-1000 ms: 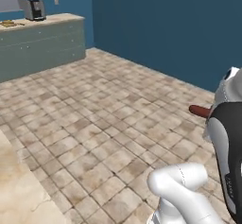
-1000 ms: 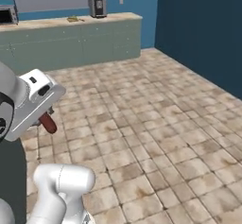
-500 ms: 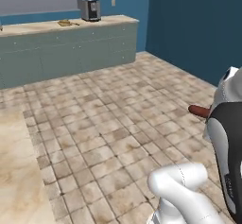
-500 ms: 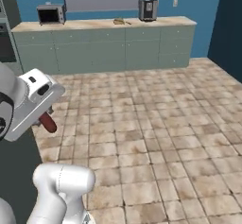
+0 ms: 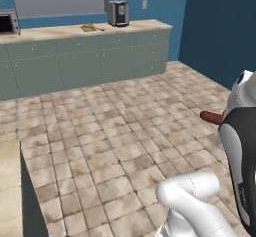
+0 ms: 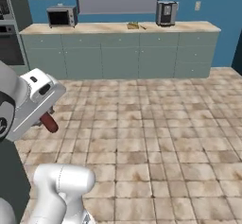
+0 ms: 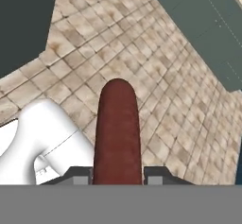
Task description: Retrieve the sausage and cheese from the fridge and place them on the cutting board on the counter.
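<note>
My gripper (image 7: 117, 176) is shut on the sausage (image 7: 117, 133), a dark red-brown link that sticks out straight ahead between the two fingertips (image 7: 78, 175) above the tiled floor. From the left base the sausage (image 5: 211, 117) pokes out to the left of my white hand, and from the right base the sausage (image 6: 48, 123) hangs under the hand. Across the room runs the counter (image 5: 50, 32) (image 6: 94, 28), with the small tan cutting board (image 5: 89, 28) (image 6: 133, 26) lying on it. The cheese is on the board, and the fridge is out of view.
On the counter stand a coffee machine (image 5: 118, 13) (image 6: 166, 13) and a microwave (image 6: 61, 16). A dark wall oven (image 6: 8, 34) closes the counter's left end. A blue wall (image 5: 220, 26) rises on the right. A beige counter corner (image 5: 10, 191) lies near left.
The whole picture has swung: the base has turned, bringing the far counter from the upper left toward the middle of both views. The gripper keeps its hold on the sausage.
</note>
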Tool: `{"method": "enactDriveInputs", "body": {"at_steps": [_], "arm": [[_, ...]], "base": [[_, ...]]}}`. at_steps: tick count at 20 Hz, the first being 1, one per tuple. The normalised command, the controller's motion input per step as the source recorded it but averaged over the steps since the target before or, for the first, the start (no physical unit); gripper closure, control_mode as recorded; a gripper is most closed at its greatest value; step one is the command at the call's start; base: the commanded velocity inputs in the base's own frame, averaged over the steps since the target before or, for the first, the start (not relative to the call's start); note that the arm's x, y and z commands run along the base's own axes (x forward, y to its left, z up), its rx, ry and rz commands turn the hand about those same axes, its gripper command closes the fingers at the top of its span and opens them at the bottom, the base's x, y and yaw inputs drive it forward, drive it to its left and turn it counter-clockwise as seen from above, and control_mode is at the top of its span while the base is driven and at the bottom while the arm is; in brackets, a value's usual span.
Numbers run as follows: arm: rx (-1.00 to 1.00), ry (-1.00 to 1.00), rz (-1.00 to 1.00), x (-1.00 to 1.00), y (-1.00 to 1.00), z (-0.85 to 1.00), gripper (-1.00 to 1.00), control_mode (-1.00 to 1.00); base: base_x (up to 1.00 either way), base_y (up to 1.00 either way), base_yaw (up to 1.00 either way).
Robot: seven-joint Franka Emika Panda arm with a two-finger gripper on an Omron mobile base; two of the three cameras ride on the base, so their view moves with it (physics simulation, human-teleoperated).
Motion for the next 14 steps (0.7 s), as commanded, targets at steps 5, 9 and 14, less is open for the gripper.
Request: {"method": "enactDriveInputs", "body": {"at_steps": [5, 9, 14], "arm": [[0.0, 0.0, 0.0, 0.0, 0.0, 0.0, 1.0, 1.0], [0.0, 0.0, 0.0, 0.0, 0.0, 0.0, 1.0, 1.0], [0.0, 0.0, 0.0, 0.0, 0.0, 0.0, 1.0, 1.0]], "base": [[1.0, -0.49, 0.05], [1.0, -0.16, 0.06], [1.0, -0.03, 0.1]]}}
